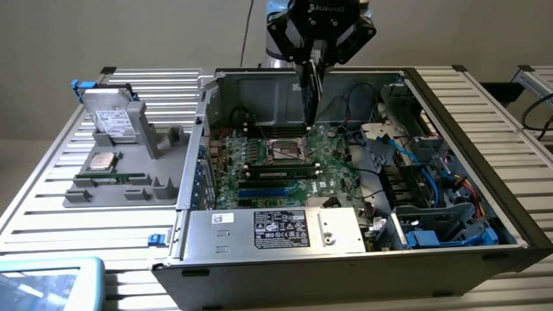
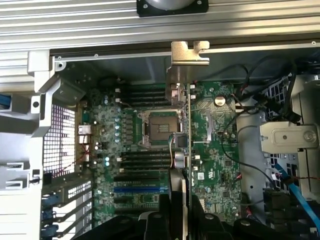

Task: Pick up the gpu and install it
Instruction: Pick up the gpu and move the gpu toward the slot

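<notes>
The fingers are drawn in narrow and clamp the top edge of the gpu, one on each flat face. That lets the card hang straight down and edge-on, with its connector edge free underneath. Seen from the wrist, the gpu is a thin line running from between the fingers out to its metal bracket, which lies over the case wall.

In the exterior view the card is off the tabletop and inside the open computer case. It hangs at about one o'clock from the empty CPU socket. I cannot tell whether its lower edge touches the motherboard. The blue slot lies at six o'clock from the socket, and the card runs across that slot's line, not along it, so I judge the card is not seated.

The case lies on its side with the panel off, so the board faces up and can be reached from above. At nine o'clock from the case, a grey tray props a metal drive upright, likely so it is easy to grasp.
</notes>
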Robot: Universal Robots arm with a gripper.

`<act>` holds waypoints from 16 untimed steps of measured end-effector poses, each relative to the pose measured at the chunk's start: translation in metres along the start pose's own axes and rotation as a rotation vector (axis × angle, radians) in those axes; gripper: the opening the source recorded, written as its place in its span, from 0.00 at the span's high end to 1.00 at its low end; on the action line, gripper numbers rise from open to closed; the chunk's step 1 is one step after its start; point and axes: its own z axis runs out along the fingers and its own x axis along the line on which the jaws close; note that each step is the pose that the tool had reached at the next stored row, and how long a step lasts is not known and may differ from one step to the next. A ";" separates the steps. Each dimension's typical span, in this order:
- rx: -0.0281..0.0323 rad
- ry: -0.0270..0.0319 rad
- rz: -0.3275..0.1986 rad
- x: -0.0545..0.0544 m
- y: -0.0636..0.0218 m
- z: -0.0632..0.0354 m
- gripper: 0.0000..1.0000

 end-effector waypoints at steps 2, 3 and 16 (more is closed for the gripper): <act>0.0001 0.0000 -0.003 0.000 0.0001 0.0000 0.73; 0.0005 0.0014 -0.018 0.000 0.0001 0.0001 0.73; 0.0064 0.0241 -0.243 -0.001 0.0001 0.0007 0.73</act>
